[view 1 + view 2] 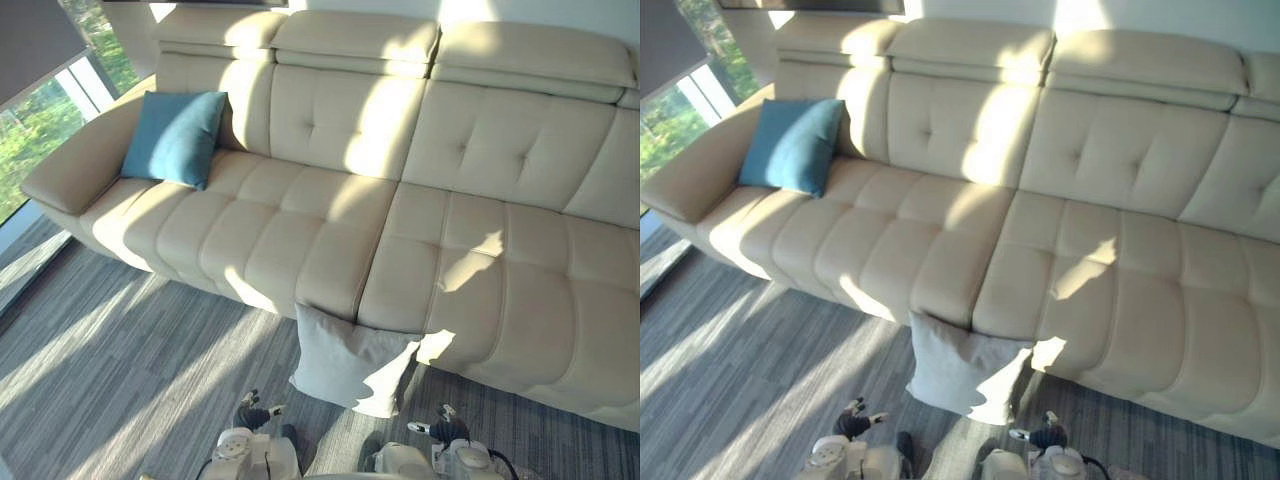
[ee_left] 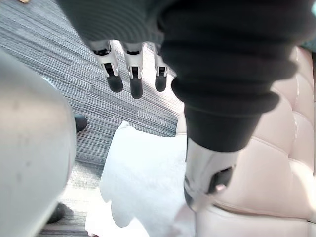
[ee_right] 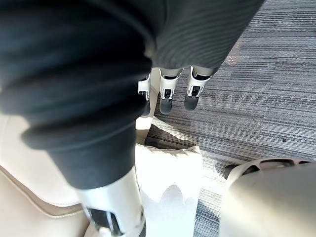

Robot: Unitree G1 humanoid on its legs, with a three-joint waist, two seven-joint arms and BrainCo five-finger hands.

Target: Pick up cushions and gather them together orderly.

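A cream sofa stands on grey striped carpet, with a window at its left end and sun patches across the seats. There are 2 cushions. 1 blue cushion leans in the sofa's left corner, against the armrest and back. 1 white cushion is on the carpet, propped against the sofa's front. The 2 hands hang low near it: left hand and right hand, fingers straight, grasping nothing.

Living room. Ahead of your left hand: a long cream tufted sofa with a blue cushion, a white cushion on grey carpet, a tall window farther left.
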